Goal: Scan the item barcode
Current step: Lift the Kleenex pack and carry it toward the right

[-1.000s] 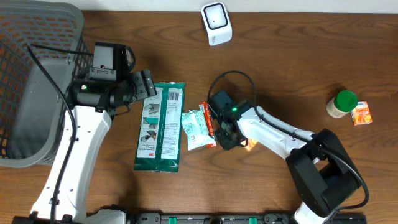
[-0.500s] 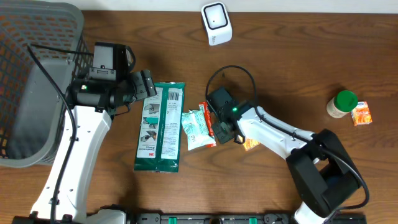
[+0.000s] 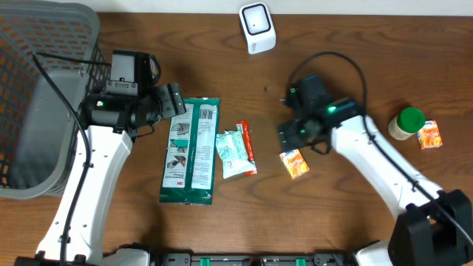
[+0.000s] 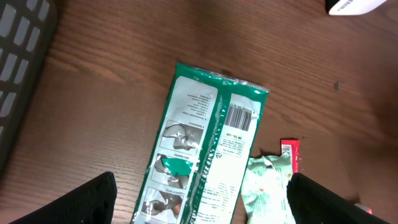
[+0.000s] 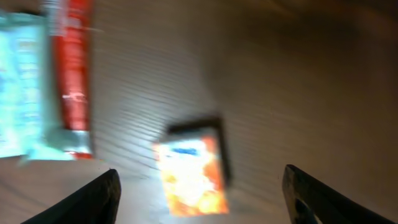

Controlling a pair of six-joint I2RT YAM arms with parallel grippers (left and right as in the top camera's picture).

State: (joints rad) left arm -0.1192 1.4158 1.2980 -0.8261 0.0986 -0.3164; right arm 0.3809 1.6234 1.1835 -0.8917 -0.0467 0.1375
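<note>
A white scanner stands at the back of the table. A small orange packet lies flat on the wood, touched by nothing. My right gripper hovers just above it, open and empty, in a blurred wrist view. A long green pack lies with its barcode facing up. My left gripper hangs over the pack's far end, open and empty. Beside the pack lie a pale green wipes packet and a red strip packet.
A grey mesh basket fills the far left. A green-lidded jar and a small orange box stand at the right edge. Bare wood lies between the scanner and the packets.
My right gripper has opened, let go of the orange packet and swung up and to the right, away from the wipes. The packet now rests on the table. The left arm is still.
</note>
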